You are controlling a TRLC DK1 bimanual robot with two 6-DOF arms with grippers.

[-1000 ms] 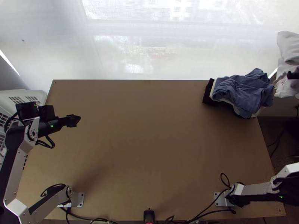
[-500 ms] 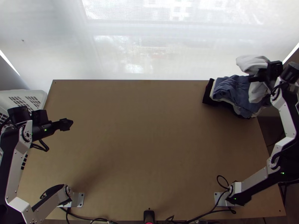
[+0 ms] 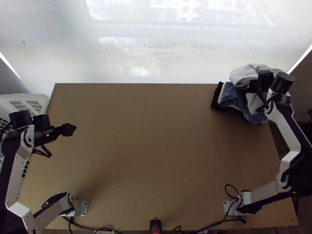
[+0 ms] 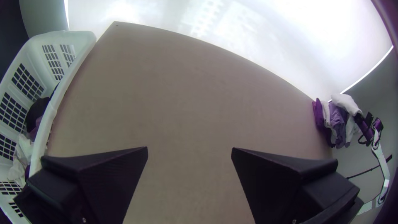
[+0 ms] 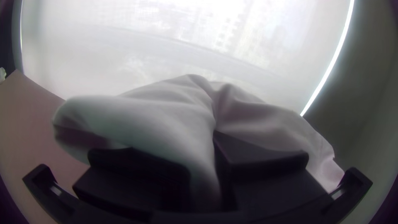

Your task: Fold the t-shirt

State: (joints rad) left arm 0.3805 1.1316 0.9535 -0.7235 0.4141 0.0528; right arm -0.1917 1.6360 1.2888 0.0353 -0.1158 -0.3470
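Right pincer (image 5: 203,170) clamped on bunched white shirt (image 3: 243,74), by the clothes pile (image 3: 233,96) at the table's (image 3: 156,156) far right corner; left pincer (image 4: 189,151) open. Risk: loose folds could snag the pile, dragging it off the edge.

Wooden table (image 3: 156,148), clothes pile (image 3: 234,96), far-right corner

White basket (image 4: 61,88) beside wooden table (image 4: 186,103)
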